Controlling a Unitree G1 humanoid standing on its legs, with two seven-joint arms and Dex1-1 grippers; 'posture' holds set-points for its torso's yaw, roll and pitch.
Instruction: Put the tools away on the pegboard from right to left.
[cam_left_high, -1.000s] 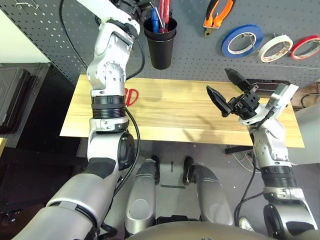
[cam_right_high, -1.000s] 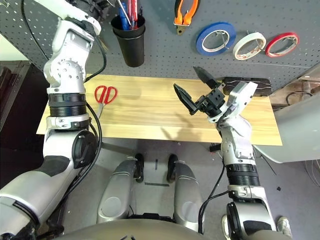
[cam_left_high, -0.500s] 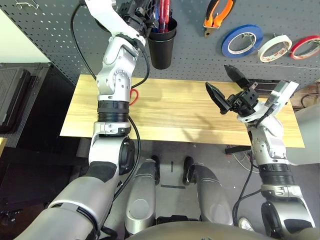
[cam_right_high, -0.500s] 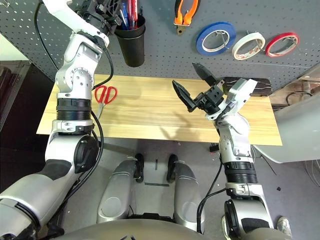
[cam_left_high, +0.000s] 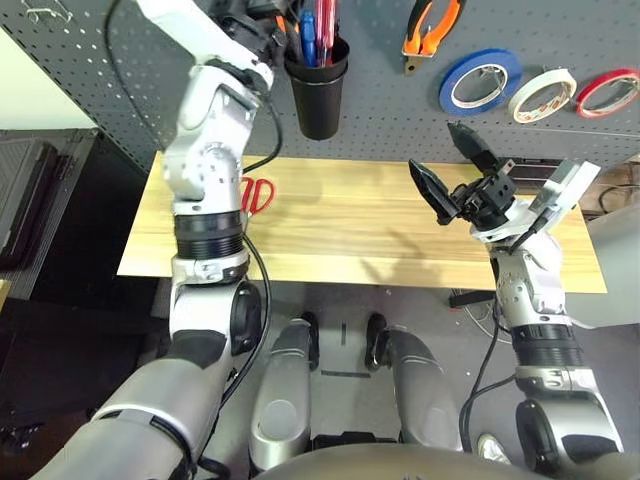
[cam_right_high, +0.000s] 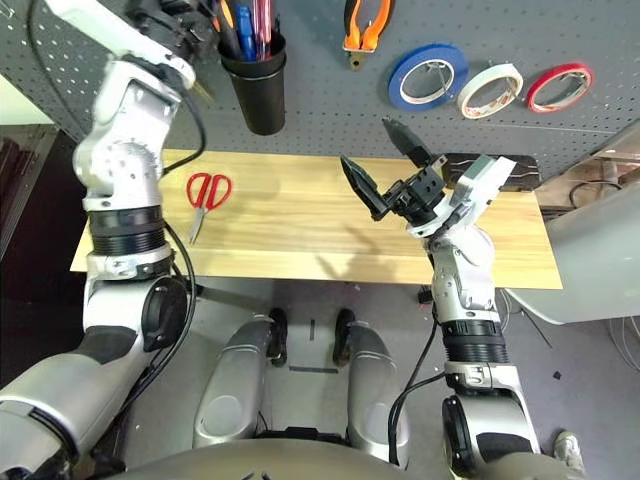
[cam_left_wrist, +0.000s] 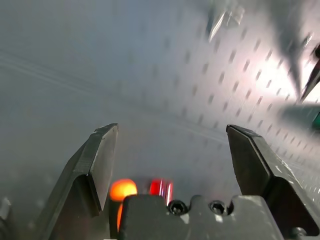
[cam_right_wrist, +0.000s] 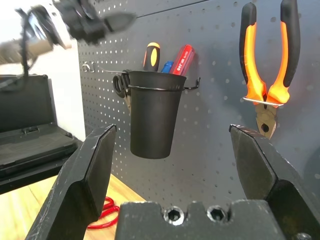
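Scissors (cam_right_high: 208, 190) with red handles lie on the counter (cam_right_high: 300, 225), under the pegboard (cam_right_high: 330, 110).
Pliers (cam_right_high: 361, 22), tape (cam_right_high: 490, 89) and screwdriver (cam_right_wrist: 151, 56) are up; left gripper (cam_left_wrist: 172, 165) and right gripper (cam_right_high: 388, 163) hold fingers wide, empty.

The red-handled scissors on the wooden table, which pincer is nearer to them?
Left. The left pincer is up by the black cup, above the red-handled scissors. The right pincer hovers over the table's far right half.
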